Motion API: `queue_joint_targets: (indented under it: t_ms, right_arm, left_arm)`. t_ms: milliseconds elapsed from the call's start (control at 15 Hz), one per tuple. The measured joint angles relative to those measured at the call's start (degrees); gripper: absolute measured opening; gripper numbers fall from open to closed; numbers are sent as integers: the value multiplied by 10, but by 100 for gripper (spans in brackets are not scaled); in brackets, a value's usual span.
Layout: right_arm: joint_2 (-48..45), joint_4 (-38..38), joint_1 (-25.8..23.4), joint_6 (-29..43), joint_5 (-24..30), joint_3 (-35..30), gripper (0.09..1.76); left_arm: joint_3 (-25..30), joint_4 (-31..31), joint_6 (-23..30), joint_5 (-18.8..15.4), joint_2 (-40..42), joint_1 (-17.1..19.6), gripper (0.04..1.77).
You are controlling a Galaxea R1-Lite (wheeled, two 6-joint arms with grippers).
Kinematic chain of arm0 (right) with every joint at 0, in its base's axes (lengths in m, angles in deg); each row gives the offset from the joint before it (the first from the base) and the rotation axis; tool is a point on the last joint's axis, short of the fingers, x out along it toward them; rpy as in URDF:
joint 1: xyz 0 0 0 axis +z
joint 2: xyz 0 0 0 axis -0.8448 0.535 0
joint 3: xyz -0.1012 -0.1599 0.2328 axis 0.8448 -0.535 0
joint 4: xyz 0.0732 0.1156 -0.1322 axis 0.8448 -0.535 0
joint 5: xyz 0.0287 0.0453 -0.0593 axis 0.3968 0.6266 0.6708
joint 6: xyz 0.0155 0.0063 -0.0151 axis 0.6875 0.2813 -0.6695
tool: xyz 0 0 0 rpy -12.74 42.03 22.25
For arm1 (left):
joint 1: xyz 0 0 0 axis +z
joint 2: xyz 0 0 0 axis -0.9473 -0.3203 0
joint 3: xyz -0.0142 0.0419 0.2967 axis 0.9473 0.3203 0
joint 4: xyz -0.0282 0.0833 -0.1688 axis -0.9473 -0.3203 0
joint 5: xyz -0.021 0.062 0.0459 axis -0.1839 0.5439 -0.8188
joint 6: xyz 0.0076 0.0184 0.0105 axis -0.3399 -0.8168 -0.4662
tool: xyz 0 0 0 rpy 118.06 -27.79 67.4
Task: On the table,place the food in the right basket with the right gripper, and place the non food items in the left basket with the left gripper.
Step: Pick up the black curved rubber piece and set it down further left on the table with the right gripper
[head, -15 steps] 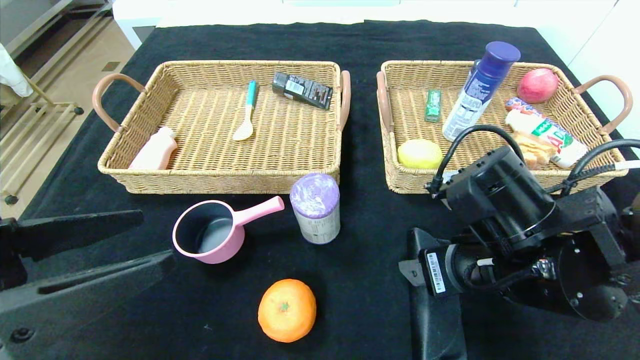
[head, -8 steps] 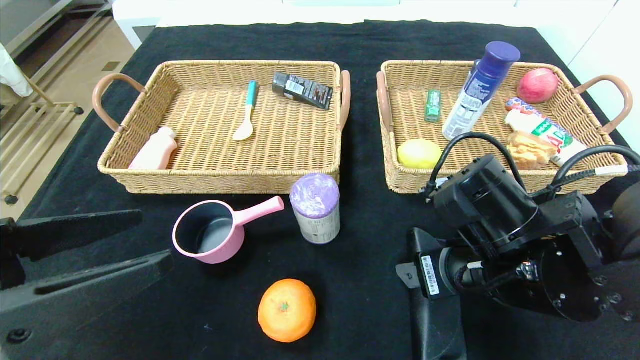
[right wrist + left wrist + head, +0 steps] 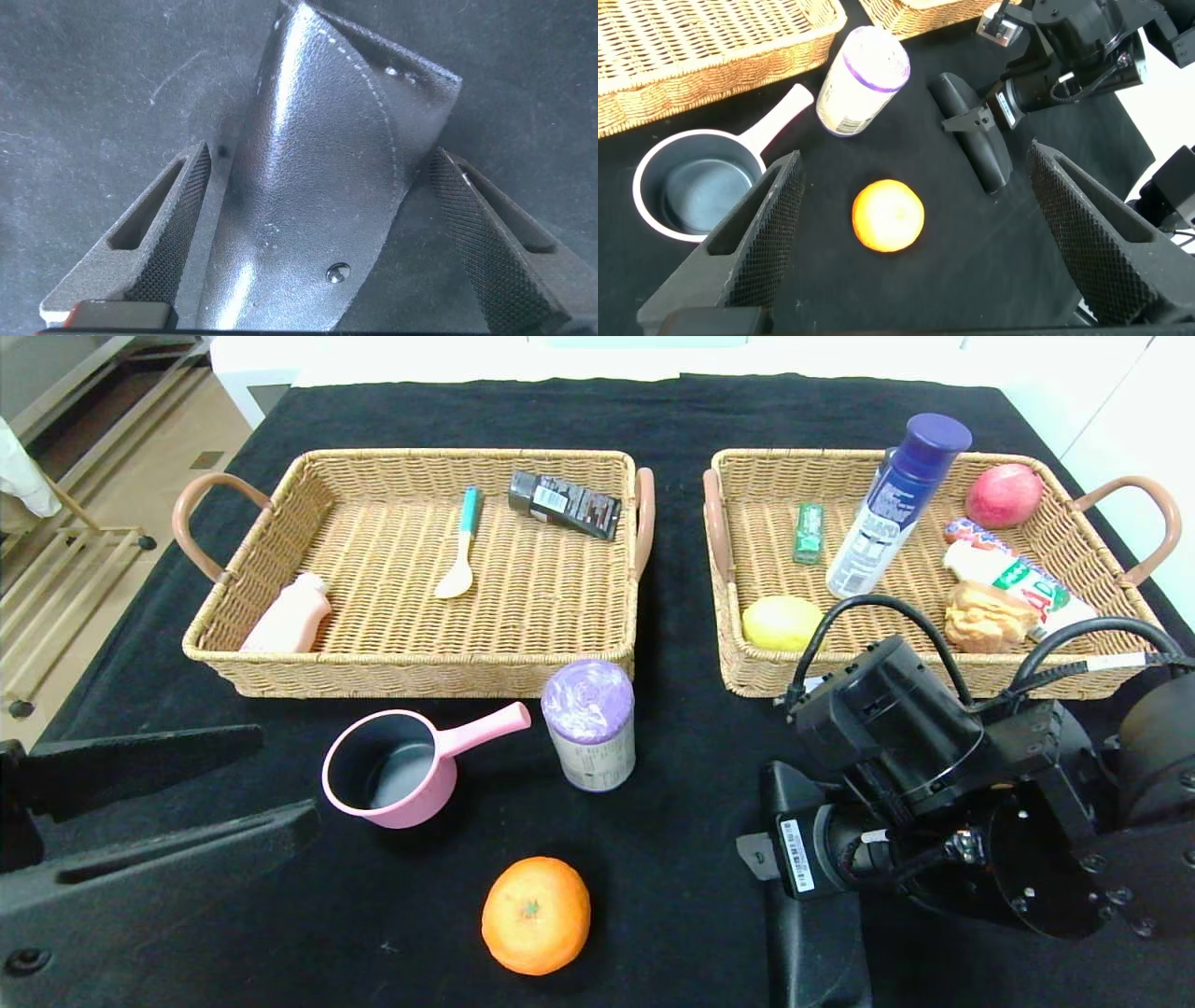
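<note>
The right pincer (image 3: 313,233) points down at the near right of the surface (image 3: 672,411), its fingers spread wide on either side of the black pouch (image 3: 810,933) that lies flat on the cloth, gripping nothing. Since a second ago this arm has come down a little: its black body still covers part of the near rim of the right basket (image 3: 738,462), and the bun shows. The left pincer (image 3: 910,233) is at the near left, open and empty, in the same place as before, and from its wrist view the orange (image 3: 536,915) lies between its spread fingers farther off. Nothing else has moved. The orange rests alone at the near middle of the surface, left of the pouch. Beyond it the white canister (image 3: 589,724) with a purple lid stands upright, and the pink saucepan (image 3: 392,779) sits just left of it, its handle pointing toward the canister. The left basket (image 3: 233,663) lies behind these and holds a pink bottle (image 3: 289,614), a spoon (image 3: 460,546) and a dark box (image 3: 565,504). The right basket holds the tall blue-capped bottle (image 3: 892,504) standing upright, a yellow round thing (image 3: 782,622), a green packet (image 3: 808,532), a red apple (image 3: 1003,495), a wrapped packet (image 3: 1022,581) and the bun.
</note>
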State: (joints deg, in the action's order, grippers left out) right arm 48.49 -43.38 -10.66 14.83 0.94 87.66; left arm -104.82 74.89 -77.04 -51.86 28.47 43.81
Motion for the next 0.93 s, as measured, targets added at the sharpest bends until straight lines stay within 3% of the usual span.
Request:
queue_joint_targets:
  t_ms: [133, 333, 533, 933]
  right_arm:
    - [1, 0, 0, 1, 0, 0, 162]
    - [1, 0, 0, 1, 0, -1, 115]
    - [1, 1, 0, 1, 0, -1, 89]
    - [0, 2, 0, 1, 0, -5, 83]
  left_arm:
    - [0, 0, 0, 0, 1, 0, 172]
    - [0, 0, 0, 0, 1, 0, 172]
    - [0, 0, 0, 0, 3, 0, 172]
    - [0, -1, 0, 0, 4, 0, 172]
